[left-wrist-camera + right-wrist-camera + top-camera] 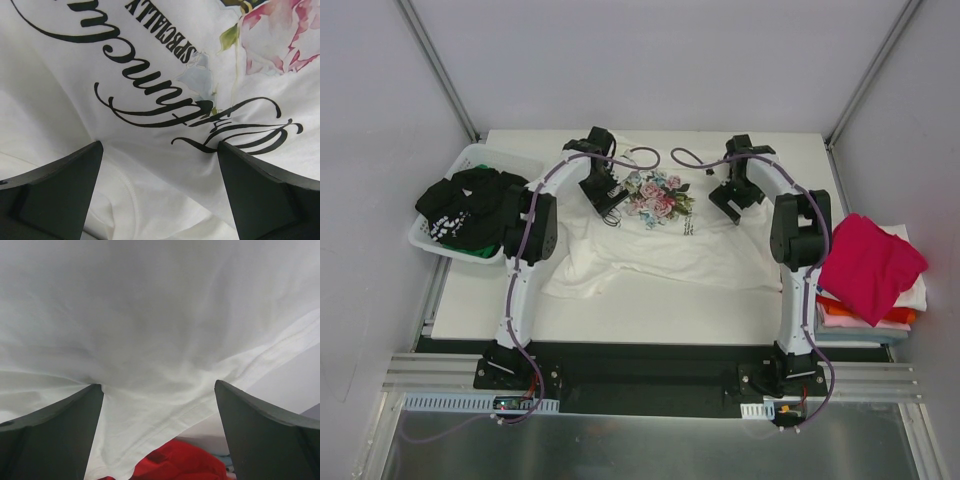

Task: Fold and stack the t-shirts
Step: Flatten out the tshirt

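A white t-shirt with a pink-green floral print and dark script lies spread on the table, rumpled at its near left. My left gripper is open over its left chest. In the left wrist view the open gripper straddles white cloth below the script. My right gripper is open at the shirt's right side. In the right wrist view the gripper spans plain white cloth and its hem, and both fingertips touch the cloth.
A white plastic basket at the left holds a black tee with white print. At the right is a stack with a magenta tee on top and an orange one below. Red cloth shows under the hem.
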